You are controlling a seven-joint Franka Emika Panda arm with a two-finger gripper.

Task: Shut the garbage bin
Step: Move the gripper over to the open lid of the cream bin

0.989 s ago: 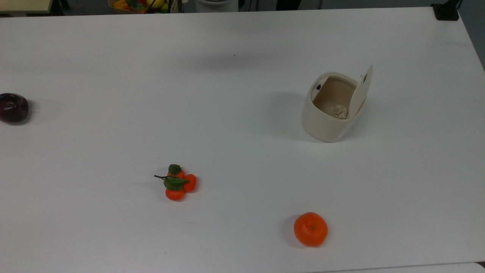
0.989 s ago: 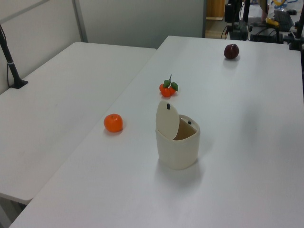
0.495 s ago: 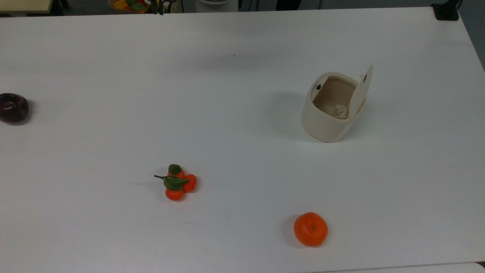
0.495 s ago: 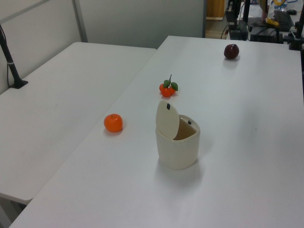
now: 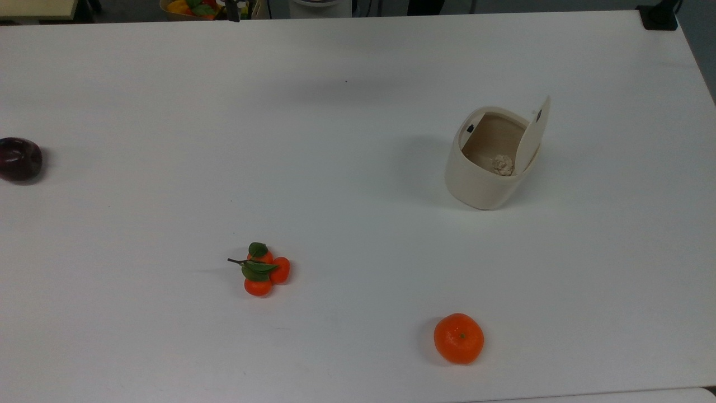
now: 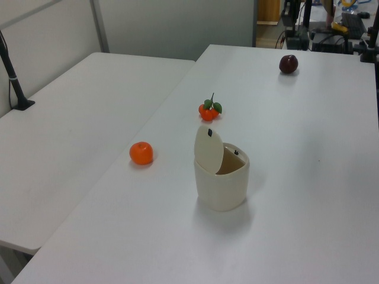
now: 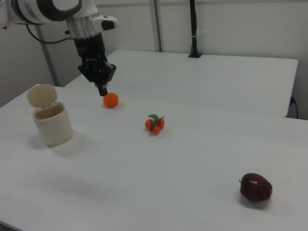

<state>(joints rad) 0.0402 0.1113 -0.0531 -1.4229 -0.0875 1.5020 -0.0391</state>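
**Bin open, approach pending**

My jaws [image 7: 102,89], apparently pressed together, hung at upper left of the right view. The garbage bin [image 5: 485,168] stood right of centre in the top view, lid [image 5: 534,133] upright. A hard or off-centre push could have tipped it.

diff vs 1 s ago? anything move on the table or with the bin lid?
Nothing on the table visibly changed. The garbage bin sits in the same spot with its lid still standing open and the crumpled wad inside. The single orange, the leafy orange cluster and the dark red apple have not shifted.
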